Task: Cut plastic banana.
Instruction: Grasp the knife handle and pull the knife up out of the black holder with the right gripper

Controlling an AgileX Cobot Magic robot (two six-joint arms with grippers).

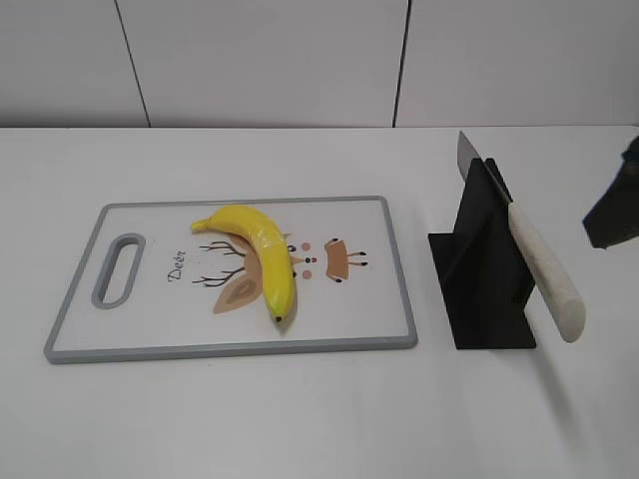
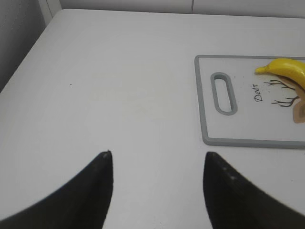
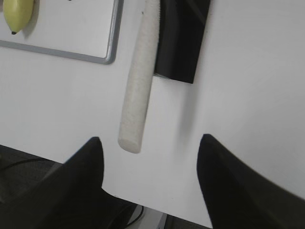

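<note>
The yellow plastic banana (image 1: 262,254) lies on a white cutting board (image 1: 150,339) with a grey rim and a deer print. Its stem end shows in the left wrist view (image 2: 285,69) and its dark tip end in the right wrist view (image 3: 17,13). A knife with a white handle (image 1: 545,271) rests slanted in a black stand (image 1: 481,284), handle towards the table's front. My right gripper (image 3: 150,143) is open and empty, just in front of the handle's end (image 3: 136,107). My left gripper (image 2: 158,157) is open and empty over bare table left of the board.
The board's handle slot (image 2: 224,93) is on its left side. The white table's front edge (image 3: 143,202) lies just below my right gripper. A white panelled wall stands behind the table. A dark part of the right arm (image 1: 617,205) shows at the exterior view's right edge.
</note>
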